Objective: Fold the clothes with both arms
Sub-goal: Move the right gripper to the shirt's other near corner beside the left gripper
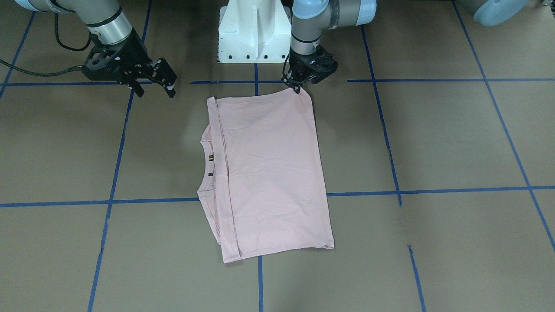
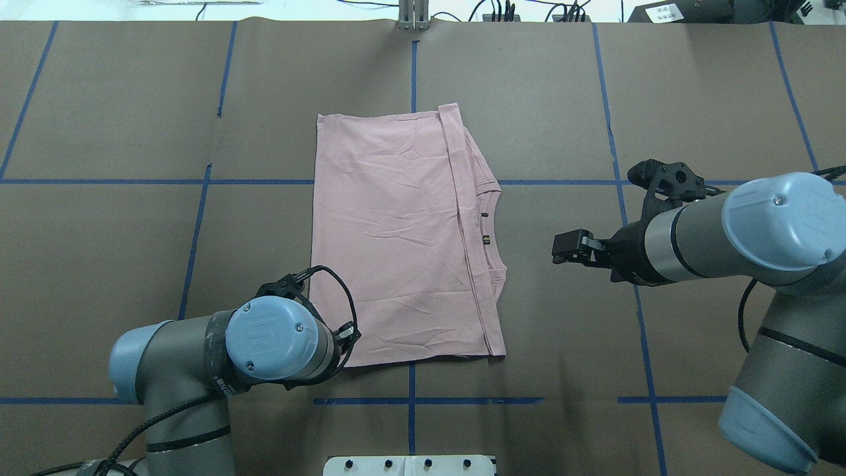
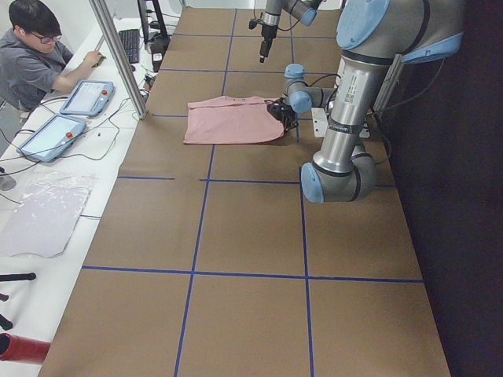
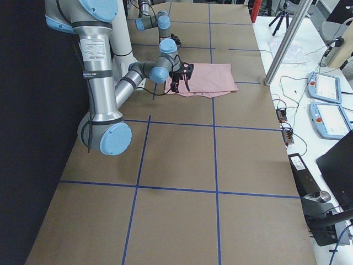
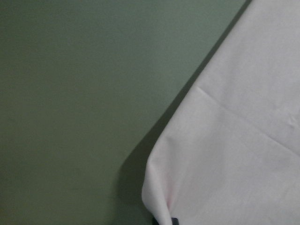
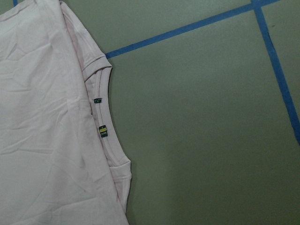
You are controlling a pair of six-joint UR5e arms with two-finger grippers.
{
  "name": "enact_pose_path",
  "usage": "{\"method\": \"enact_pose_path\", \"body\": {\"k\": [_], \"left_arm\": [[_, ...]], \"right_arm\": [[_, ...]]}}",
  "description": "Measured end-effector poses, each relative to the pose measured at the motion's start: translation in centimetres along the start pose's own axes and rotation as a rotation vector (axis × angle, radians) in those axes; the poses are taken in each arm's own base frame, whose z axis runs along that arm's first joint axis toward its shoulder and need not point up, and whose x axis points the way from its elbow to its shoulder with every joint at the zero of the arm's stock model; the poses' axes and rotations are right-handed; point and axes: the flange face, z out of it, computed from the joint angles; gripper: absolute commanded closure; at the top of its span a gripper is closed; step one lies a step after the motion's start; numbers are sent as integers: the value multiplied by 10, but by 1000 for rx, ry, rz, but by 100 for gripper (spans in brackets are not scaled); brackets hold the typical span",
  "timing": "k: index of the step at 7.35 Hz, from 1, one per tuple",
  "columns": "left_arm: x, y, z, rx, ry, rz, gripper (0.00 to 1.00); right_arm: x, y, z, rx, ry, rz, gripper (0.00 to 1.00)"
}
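The pale pink T-shirt (image 1: 269, 173) lies folded into a rectangle on the brown table, plain side up. Its ribbed collar (image 2: 492, 228) with small tags sticks out on the robot's right side. My left gripper (image 1: 298, 88) is shut on the shirt's near left corner, low at the table. In the overhead view my own wrist hides it. The left wrist view shows that corner (image 5: 159, 197) slightly raised at the fingertips. My right gripper (image 1: 154, 89) is open and empty, hovering above bare table right of the collar (image 6: 105, 140). The Snoopy print is hidden.
The white pedestal base (image 1: 253, 34) stands just behind the shirt. Blue tape lines (image 2: 410, 400) grid the table. An operator (image 3: 31, 55) with tablets (image 3: 86, 96) and a metal pole (image 3: 118, 55) are at the far edge.
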Motion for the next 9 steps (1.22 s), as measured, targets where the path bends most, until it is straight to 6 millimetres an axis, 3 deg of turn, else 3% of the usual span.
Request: {"method": "enact_pose_path", "body": {"k": [2, 4, 6, 9], "left_arm": [[1, 2, -3, -2, 1, 10, 100], [2, 1, -3, 0, 5, 12, 100], [4, -1, -6, 0, 11, 20, 100], [5, -1, -7, -2, 15, 58, 100]], "right_arm": [[-21, 7, 31, -29, 32, 23, 0], [-67, 30, 62, -72, 104, 80, 0], [-99, 56, 97, -78, 162, 133, 0], [-107, 87, 138, -64, 224, 161, 0]]}}
